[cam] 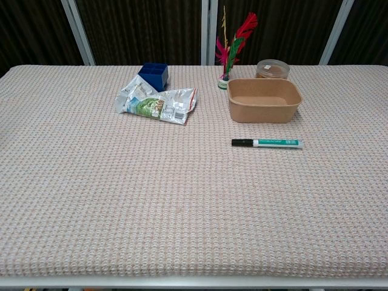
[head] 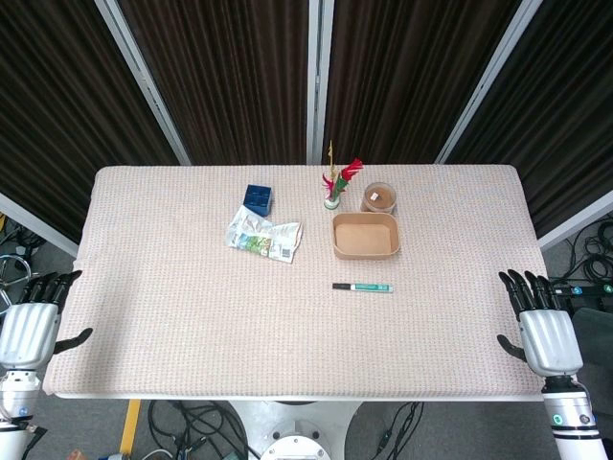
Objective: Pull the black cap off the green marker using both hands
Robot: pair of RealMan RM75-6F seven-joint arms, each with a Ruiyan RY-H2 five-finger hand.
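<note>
The marker lies flat on the surface, right of centre, just in front of the brown tray. Its black cap points toward the robot's left; the white-and-green barrel points toward its right. The cap is seated on the barrel.

The left hand hangs at the left edge of the surface and the right hand at the right edge. Both have their fingers spread and hold nothing, and both are well apart from the marker. Neither shows in the chest view.

Behind the tray stand a round jar and a feathered shuttlecock. A crumpled packet and a blue box lie further left.

Judged risks: the marker is thin and round, so a fingertip landing off-centre is likely to roll it, possibly against the tray. The cap is short, so a grasp there may slip or spill onto the barrel and block separation. A pull not in line with the marker's axis could twist it out of either hold. A reach from behind could catch the tray.
</note>
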